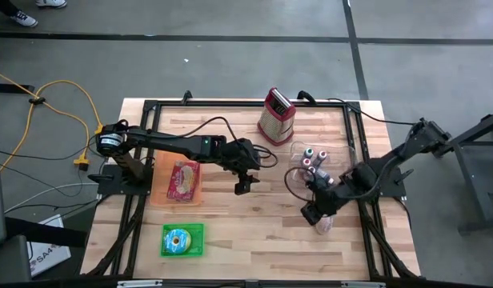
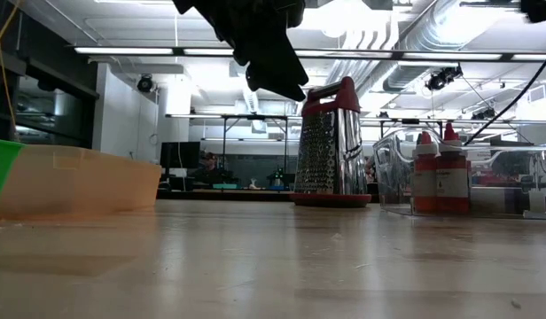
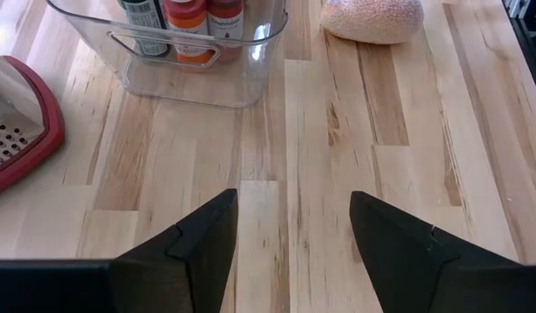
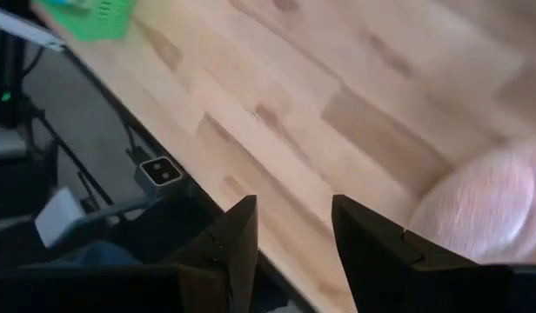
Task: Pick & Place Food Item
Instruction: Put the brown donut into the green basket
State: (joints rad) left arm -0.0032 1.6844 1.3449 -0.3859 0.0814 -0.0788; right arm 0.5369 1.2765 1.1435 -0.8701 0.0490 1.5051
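Scanning left to right: orange tray (image 1: 162, 180) holds a red packet (image 1: 182, 181), green tray (image 1: 182, 241) sits below it. Left gripper (image 1: 244, 183) hovers mid-table, fingers (image 3: 203, 239) half open, nothing between them. Grater (image 1: 276, 116) stands upright near the far edge, clear bin (image 1: 297, 149) of bottles (image 1: 314, 160) beside it. Right gripper (image 1: 312, 213) is well above the table, jaws partly apart, empty; pinkish food item (image 1: 326, 223) lies just beside it on the wood.

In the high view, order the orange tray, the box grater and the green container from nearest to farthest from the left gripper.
From the left gripper, mid-table:
1. Orange tray, just to its left.
2. Box grater, at the table's far edge.
3. Green container, near the front edge.
The tray and grater are close to call.
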